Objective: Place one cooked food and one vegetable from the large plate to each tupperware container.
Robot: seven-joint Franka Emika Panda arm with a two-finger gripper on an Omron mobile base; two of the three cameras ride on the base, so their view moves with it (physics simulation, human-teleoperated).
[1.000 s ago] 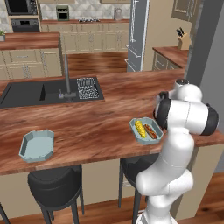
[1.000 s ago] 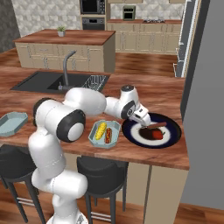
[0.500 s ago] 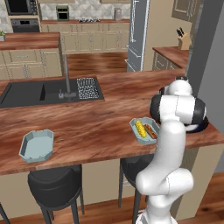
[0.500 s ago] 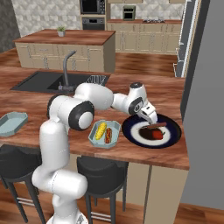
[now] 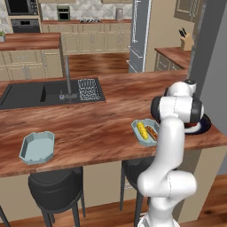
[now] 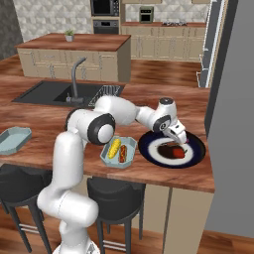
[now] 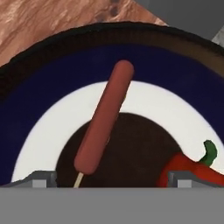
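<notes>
**Q:** List what is on the surface [image 6: 59,149] and around it.

**A:** Item one: large plate [image 6: 193,158], dark navy rim, pale ring, dark centre, at the right end near the front edge. Item two: near tupperware container [image 6: 130,155], just left of the plate, holding a yellow corn cob [image 6: 114,147] and a sausage in a bun [image 6: 122,153] side by side. Item three: second tupperware container [image 5: 37,147], far left, well apart from the rest. Item four: dark sink [image 5: 26,94] with faucet [image 5: 67,79] and drying rack [image 5: 89,88], at the far side. Two stools [image 5: 56,187] stand under the front edge. A knife block [image 5: 188,41] sits on a counter beyond.

**Q:** And on the plate?

**A:** Sausage on a stick [image 7: 104,118], lying flat, long axis running across the dark centre onto the pale ring, stick end toward my hand. Beside it a red vegetable [image 7: 194,169] with a green stem, close but whether touching I cannot tell.

**Q:** Your fingers?

**A:** My fingers [image 7: 112,180] are spread wide and grip nothing, poised over the plate's centre with the stick end between them. My own arm hides most of the plate in the left base view.
</notes>
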